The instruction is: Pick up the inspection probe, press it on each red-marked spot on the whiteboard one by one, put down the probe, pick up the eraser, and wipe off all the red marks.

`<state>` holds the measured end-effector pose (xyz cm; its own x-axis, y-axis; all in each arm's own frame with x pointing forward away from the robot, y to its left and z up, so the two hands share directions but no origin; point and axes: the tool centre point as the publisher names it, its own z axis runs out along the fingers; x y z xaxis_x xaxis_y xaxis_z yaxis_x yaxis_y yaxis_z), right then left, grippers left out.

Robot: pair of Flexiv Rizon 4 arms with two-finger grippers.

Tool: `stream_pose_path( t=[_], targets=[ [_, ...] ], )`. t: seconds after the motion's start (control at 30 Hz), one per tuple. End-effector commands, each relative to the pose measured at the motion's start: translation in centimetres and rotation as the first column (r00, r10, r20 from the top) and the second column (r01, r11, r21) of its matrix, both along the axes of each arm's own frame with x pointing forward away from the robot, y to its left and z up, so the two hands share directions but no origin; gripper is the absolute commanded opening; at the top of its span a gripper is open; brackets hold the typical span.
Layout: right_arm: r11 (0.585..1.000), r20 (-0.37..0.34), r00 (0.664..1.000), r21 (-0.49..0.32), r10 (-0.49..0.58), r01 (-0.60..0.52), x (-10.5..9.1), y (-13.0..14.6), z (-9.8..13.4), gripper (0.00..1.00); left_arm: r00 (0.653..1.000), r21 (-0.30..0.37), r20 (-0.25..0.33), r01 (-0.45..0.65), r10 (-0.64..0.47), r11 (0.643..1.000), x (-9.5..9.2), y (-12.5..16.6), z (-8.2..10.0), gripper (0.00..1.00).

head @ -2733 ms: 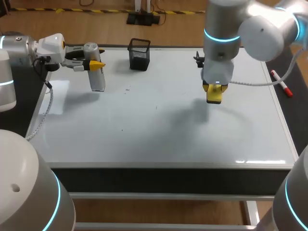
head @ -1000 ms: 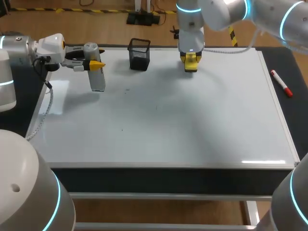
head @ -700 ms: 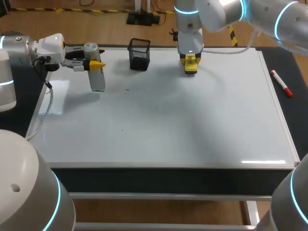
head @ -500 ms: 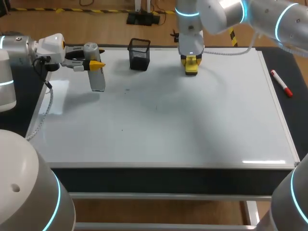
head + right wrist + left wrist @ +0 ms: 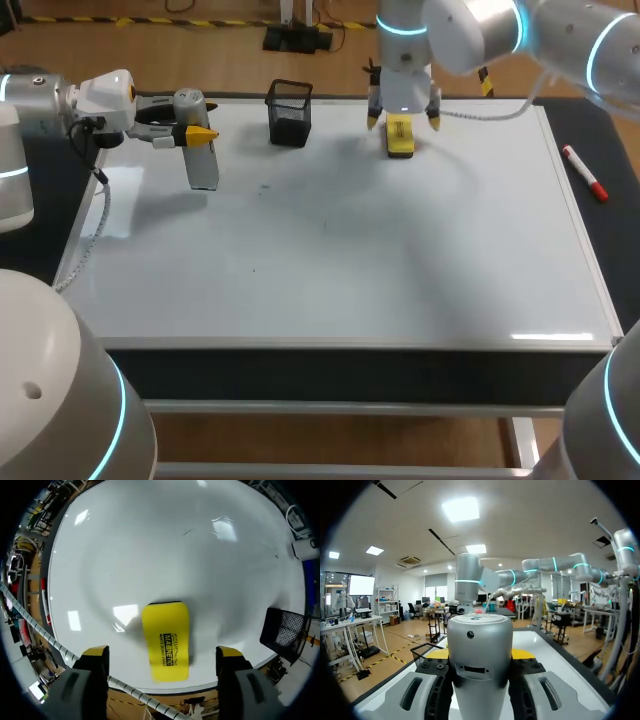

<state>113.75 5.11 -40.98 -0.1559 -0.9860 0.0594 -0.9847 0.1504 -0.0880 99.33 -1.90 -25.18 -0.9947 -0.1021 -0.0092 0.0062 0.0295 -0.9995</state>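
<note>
Two arms, one busy.
Right fingers (image 5: 95, 656) spread wide over the yellow eraser (image 5: 166, 640) on the whiteboard (image 5: 400, 260); left fingers (image 5: 203, 132) clamp the probe (image 5: 203, 165).

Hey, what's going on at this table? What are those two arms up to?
The left arm's fingers hold a grey probe above the left part of the whiteboard. The right arm's fingers hang open on either side of a yellow eraser, not gripping it; it lies flat near the board's far edge. No red marks show on the board, only a few faint dark specks.
</note>
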Motion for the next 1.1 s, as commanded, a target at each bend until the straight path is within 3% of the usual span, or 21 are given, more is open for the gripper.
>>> stream_pose_path(
  t=[0.03,0.17,0.37,0.5,0.57,0.73,0.8,0.83,0.87,0.93,0.97,1.03,1.1],
  targets=[
    [0.995,0.005,0.998,0.07,-0.066,0.066,-1.0,-1.8,2.7,1.0,1.0,0.0,0.001,0.0,0.0,1.0,0.0,0.0,0.1,0.0],
    [0.944,-0.054,0.966,0.204,-0.254,0.259,-1.0,-3.3,5.1,1.0,1.0,0.0,0.001,0.0,0.0,1.0,0.0,0.0,0.1,0.0],
    [0.799,-0.198,0.886,0.383,-0.419,0.463,-1.0,-5.2,7.4,1.0,1.0,0.0,0.001,0.0,0.0,1.0,0.0,0.0,0.1,0.0],
    [0.726,-0.297,0.833,0.408,-0.468,0.553,-1.0,-5.8,8.9,1.0,1.0,0.0,0.001,0.0,0.0,1.0,0.0,0.0,0.1,0.0],
    [0.704,-0.31,0.826,0.431,-0.471,0.564,-0.9,-6.0,9.6,1.0,1.0,0.0,0.001,0.0,0.0,1.0,0.0,0.0,0.1,0.0],
    [0.642,-0.382,0.765,0.418,-0.518,0.643,-1.0,-6.6,11.2,1.0,1.0,0.0,0.001,0.0,0.0,1.0,0.0,0.0,0.1,0.0],
    [0.597,-0.407,0.697,0.36,-0.59,0.716,-1.0,-7.2,11.7,1.0,1.0,0.0,0.001,0.0,0.0,1.0,0.0,0.0,0.1,0.0],
    [0.593,-0.416,0.687,0.349,-0.596,0.726,-1.0,-7.4,12.0,1.0,1.0,0.0,0.001,0.0,0.0,1.0,0.0,0.0,0.1,0.0],
    [0.583,-0.442,0.654,0.304,-0.614,0.753,-0.8,-7.6,12.2,1.0,1.0,0.0,0.001,0.0,0.0,1.0,0.0,0.0,0.1,0.0],
    [0.558,-0.45,0.651,0.339,-0.611,0.758,-0.8,-7.9,12.6,1.0,1.0,0.0,0.001,0.0,0.0,1.0,0.0,0.0,0.1,0.0],
    [0.549,-0.458,0.63,0.314,-0.627,0.775,-0.9,-8.1,12.8,1.0,1.0,0.0,0.001,0.0,0.0,1.0,0.0,0.0,0.1,0.0],
    [0.545,-0.437,0.652,0.358,-0.62,0.758,-1.1,-8.4,13.3,1.0,1.0,0.0,0.001,0.0,0.0,1.0,0.0,0.0,0.1,0.0],
    [0.528,-0.443,0.652,0.382,-0.615,0.758,-1.2,-8.8,13.6,1.0,1.0,0.0,0.001,0.0,0.0,1.0,0.0,0.0,0.1,0.0]
  ],
)
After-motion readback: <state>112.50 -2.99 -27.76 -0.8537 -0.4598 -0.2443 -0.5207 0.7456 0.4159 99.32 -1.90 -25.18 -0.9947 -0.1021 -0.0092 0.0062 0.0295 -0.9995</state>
